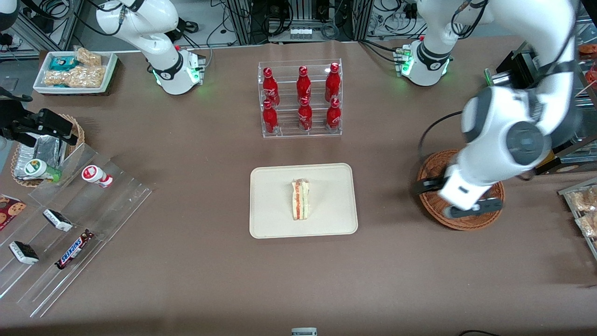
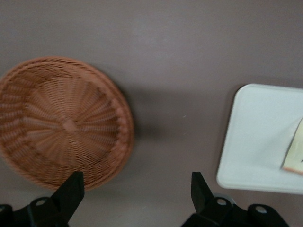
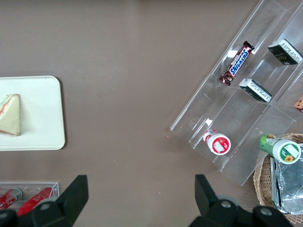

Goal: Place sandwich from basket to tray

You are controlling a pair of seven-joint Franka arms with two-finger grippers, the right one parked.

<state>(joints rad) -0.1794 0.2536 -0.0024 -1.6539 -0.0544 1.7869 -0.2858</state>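
Note:
The sandwich (image 1: 301, 199), a pale wedge with orange-red, white and green layers, lies in the middle of the cream-beige tray (image 1: 275, 205). The round reddish-brown wicker basket (image 1: 466, 223) stands toward the working arm's end of the table, level with the tray, and is empty. My left gripper (image 1: 447, 198) hangs open and empty above the basket. In the left wrist view the gripper (image 2: 136, 189) is over bare table between the basket (image 2: 61, 120) and the tray (image 2: 258, 137). An edge of the sandwich (image 2: 296, 153) shows on the tray.
A clear rack of red cola bottles (image 1: 301, 100) stands farther from the front camera than the tray. Acrylic racks with candy bars (image 1: 70, 224), a foil-lined basket (image 1: 42, 149) and a white snack bin (image 1: 74, 72) lie toward the parked arm's end. Snack packs (image 1: 583, 205) sit beside the basket.

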